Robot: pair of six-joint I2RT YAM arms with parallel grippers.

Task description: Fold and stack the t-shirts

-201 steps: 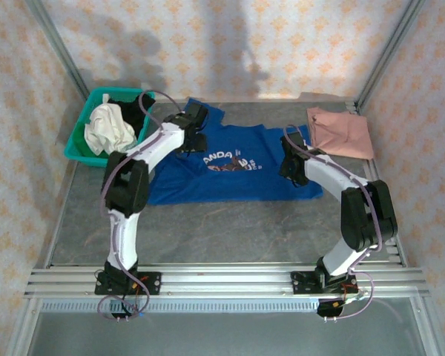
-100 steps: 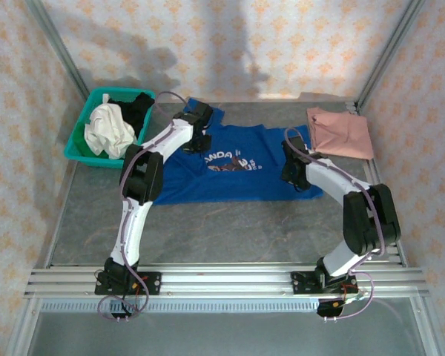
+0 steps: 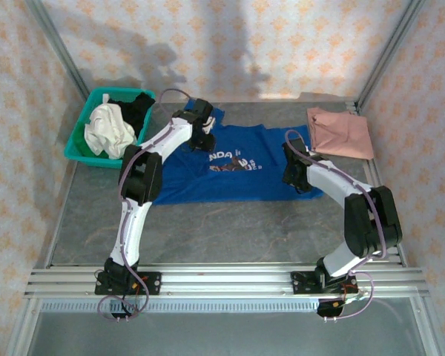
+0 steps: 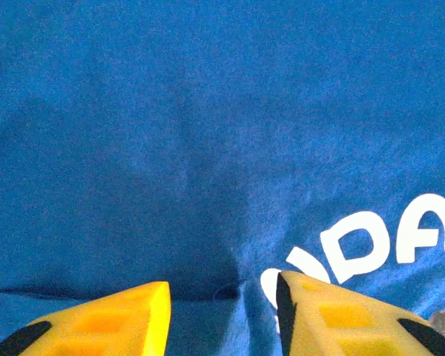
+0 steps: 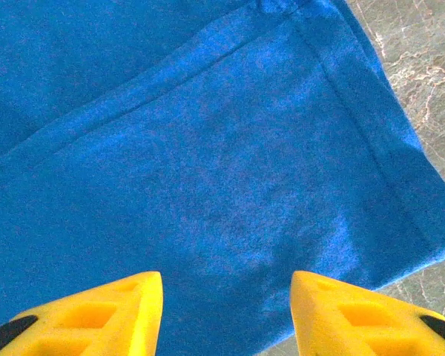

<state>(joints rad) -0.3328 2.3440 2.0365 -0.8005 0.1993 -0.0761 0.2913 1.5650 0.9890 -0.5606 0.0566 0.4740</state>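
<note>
On the blue t-shirt (image 3: 271,148) spread across the table's middle, you read white capitals (image 3: 224,155) "NDA" from above; the left wrist view catches "DA", the remainder cut off.

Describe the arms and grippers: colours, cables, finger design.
Both arms, left arm and right arm, have white links with black joint housings on black bases bolted to an aluminium rail. A thin greyish-purple cable loops outside each arm. The left gripper and right gripper have yellow wedge-shaped fingers with recessed square pockets and black patches further back.
</note>
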